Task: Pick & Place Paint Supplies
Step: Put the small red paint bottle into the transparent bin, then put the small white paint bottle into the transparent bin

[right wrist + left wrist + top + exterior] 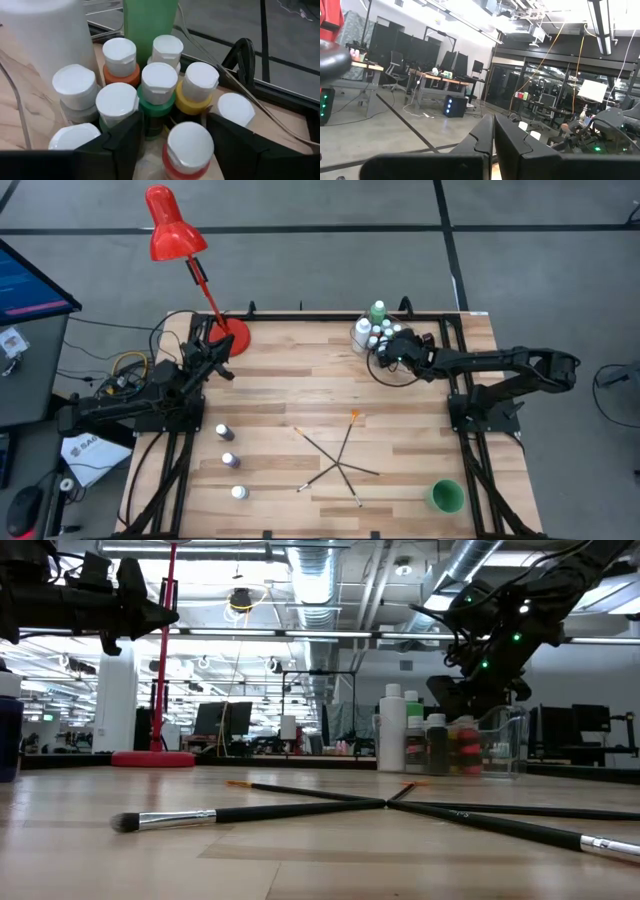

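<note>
**Mira:** Right gripper (172,137) is partly open and holds nothing. It hangs just above the cluster of small paint bottles (159,82), with a red-bodied bottle (187,150) between its fingers (120,140), nearest to the wrist camera.

**Tomas:** Is this bottle already set down, or is it the next one to take?

**Mira:** I cannot tell which. It stands upright and I see no finger touching it. If it is set down, I think the gripper must rise straight up, because the neighbours stand very close on both sides.

**Tomas:** What is behind it?

**Mira:** A green-bodied bottle (156,102) and a yellow one (195,100), then an orange one (121,72), all with white caps. Farther back are the tall green bottle (149,20) and the tall white bottle (45,30). In the high view this group is at the far edge of the bench (300,390), just right of centre.

**Tomas:** And the rest of the supplies?

**Mira:** Several paintbrushes (338,455) lie crossed near the front middle of the bench. Three small bottles (229,461) stand in a line at the front left. A green cup (445,496) stands at the front right.

**Tomas:** The left arm?

**Mira:** Left gripper (493,142) has its fingers pressed together, empty. It waits at the left side, near the red lamp (178,240).
</note>
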Controlling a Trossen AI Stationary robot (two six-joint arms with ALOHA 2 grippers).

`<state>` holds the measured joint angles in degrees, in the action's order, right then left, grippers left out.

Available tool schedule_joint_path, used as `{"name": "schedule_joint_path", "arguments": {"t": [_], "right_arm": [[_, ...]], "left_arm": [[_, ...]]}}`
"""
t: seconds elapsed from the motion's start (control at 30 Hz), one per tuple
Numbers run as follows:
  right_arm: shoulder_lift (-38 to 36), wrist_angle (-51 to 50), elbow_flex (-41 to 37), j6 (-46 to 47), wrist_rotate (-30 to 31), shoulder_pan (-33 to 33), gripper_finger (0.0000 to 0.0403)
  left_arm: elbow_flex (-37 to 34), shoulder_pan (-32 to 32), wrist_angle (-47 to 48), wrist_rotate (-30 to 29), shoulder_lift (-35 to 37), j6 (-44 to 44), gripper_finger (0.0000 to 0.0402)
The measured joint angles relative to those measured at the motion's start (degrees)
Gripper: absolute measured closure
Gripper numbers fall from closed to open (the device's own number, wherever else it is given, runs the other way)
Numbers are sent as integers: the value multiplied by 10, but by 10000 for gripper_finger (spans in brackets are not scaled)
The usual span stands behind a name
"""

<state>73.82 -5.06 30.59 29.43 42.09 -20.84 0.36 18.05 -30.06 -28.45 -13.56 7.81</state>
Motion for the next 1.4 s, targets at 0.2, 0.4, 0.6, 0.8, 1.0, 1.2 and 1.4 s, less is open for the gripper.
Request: {"name": "schedule_joint_path", "arguments": {"t": [0.2, 0.4, 0.6, 0.8, 1.0, 1.2, 1.4], "right_arm": [[-19, -28, 13, -40, -1, 4, 178], [-91, -79, 49, -63, -3, 27, 183], [-145, -2, 69, -85, -164, 88, 182], [-71, 210, 69, -124, -276, 224, 179], [93, 308, 156, -201, -275, 333, 178], [270, 308, 324, -285, -274, 388, 178], [415, 295, 503, -341, -315, 417, 178]], "left_arm": [[0, 0, 0, 0, 0, 0, 394], [0, 0, 0, 0, 0, 0, 394], [0, 0, 0, 0, 0, 0, 394], [0, 0, 0, 0, 0, 0, 394], [0, 0, 0, 0, 0, 0, 394], [0, 0, 0, 0, 0, 0, 394], [0, 0, 0, 0, 0, 0, 394]]}}
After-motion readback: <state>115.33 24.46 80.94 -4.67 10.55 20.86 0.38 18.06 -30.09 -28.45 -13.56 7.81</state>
